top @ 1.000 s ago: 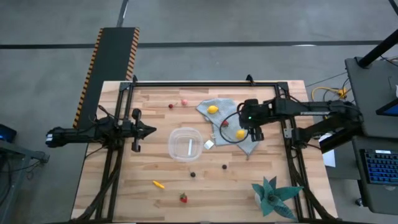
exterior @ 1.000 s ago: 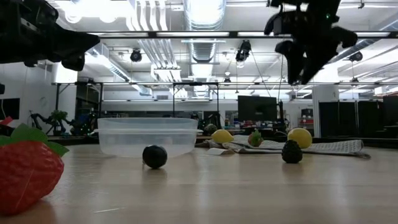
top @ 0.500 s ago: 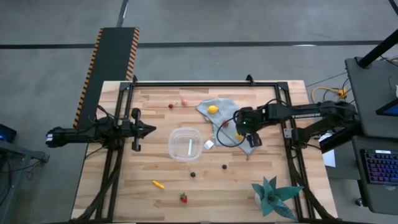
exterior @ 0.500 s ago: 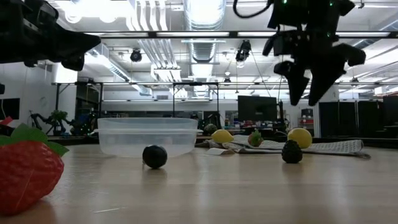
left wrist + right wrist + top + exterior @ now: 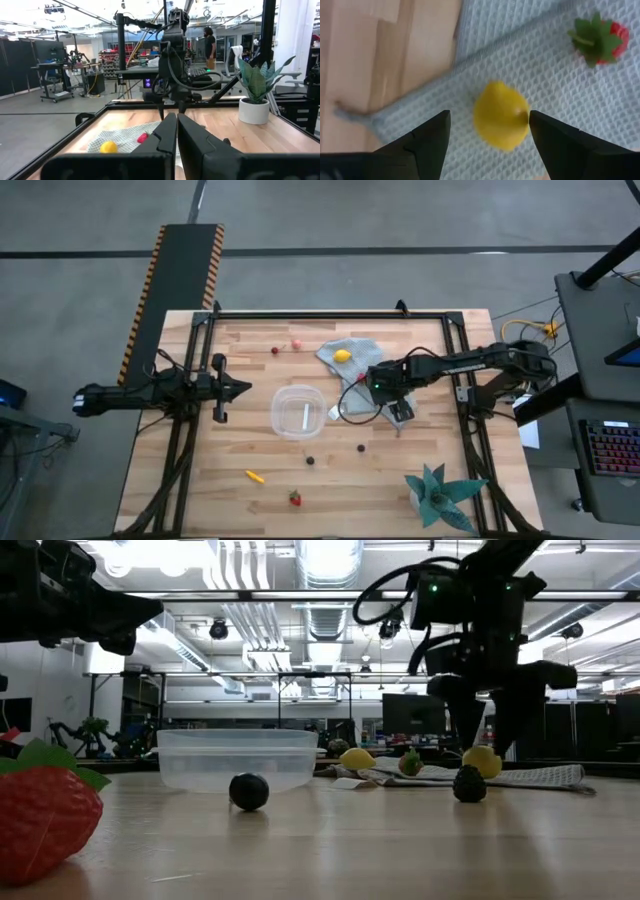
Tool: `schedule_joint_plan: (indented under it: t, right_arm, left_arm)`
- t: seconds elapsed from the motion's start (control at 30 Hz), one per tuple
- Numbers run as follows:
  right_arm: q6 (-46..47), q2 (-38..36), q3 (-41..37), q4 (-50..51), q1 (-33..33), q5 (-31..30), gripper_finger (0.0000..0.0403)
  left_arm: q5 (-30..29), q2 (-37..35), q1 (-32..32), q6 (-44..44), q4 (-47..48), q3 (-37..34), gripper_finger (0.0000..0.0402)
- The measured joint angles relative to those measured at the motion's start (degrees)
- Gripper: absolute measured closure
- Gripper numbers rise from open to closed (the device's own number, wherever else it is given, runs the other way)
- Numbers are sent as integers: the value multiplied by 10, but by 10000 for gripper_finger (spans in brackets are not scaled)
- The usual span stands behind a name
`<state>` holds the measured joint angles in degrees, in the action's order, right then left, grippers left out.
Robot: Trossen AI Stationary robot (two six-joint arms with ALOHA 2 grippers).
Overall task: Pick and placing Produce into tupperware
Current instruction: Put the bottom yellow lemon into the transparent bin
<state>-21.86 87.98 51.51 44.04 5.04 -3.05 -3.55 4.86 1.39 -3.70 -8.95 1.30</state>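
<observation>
Right gripper (image 5: 487, 132) hangs low over the grey-blue waffle cloth (image 5: 560, 85), fingers spread wide, a yellow toy lemon (image 5: 501, 116) between the tips, ungripped. A red strawberry (image 5: 598, 36) lies nearby. The clear square plastic container (image 5: 298, 411) sits well apart. Left gripper (image 5: 177, 131) waits, fingers pressed together.

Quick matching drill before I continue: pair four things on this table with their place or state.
1. lemon by the right claw
2. carrot piece
3. left claw
4. right claw

A. shut, nothing held
B. lying on the grey cloth
C. lying on bare wood
D. open, fingers either side of a fruit

Pairs: 1-B, 2-C, 3-A, 4-D
</observation>
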Motion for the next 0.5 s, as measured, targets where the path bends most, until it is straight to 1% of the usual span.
schedule_joint_plan:
  t: [0.27, 0.37, 0.5]
  right_arm:
    - [-22, 41, 0, -12, 7, -12, 140]
    - [-22, 45, -1, -10, 17, -25, 142]
    - [-10, 41, -3, -11, 32, -26, 149]
  left_arm:
    - [0, 0, 0, 3, 0, 0, 401]
    - [0, 0, 0, 3, 1, 0, 402]
    - [1, 0, 0, 4, 0, -4, 402]
